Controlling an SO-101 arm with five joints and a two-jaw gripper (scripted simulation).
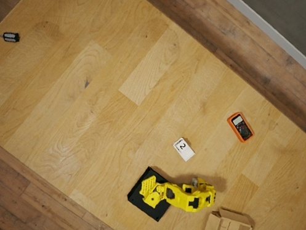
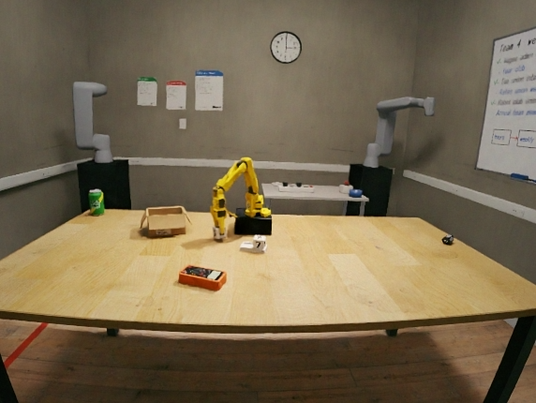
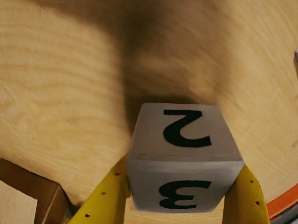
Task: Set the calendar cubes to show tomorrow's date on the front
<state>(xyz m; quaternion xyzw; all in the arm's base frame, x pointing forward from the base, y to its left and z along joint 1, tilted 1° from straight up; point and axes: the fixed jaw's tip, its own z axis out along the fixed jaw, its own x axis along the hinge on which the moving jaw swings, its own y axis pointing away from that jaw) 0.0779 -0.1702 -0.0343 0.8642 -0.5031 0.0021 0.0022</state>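
My gripper (image 3: 180, 192) is shut on a white date cube (image 3: 185, 156). In the wrist view the cube shows a 2 on one face and a 3 on the face nearest the camera, both upside down. I hold it low over the table, to the side of my black base (image 1: 147, 196) and close to the cardboard box; it also shows in the exterior view (image 2: 217, 232). The white calendar tray (image 1: 185, 151) lies apart, in front of the base. It holds the other cube (image 2: 259, 243), with a 2 on top and a 7 on the side facing away from me.
A cardboard box (image 1: 227, 225) stands right beside my arm. An orange multimeter (image 1: 240, 127) lies beyond the tray. A green can (image 2: 96, 201) stands at a far corner. A small black object (image 1: 11, 37) lies far away near the table's edge.
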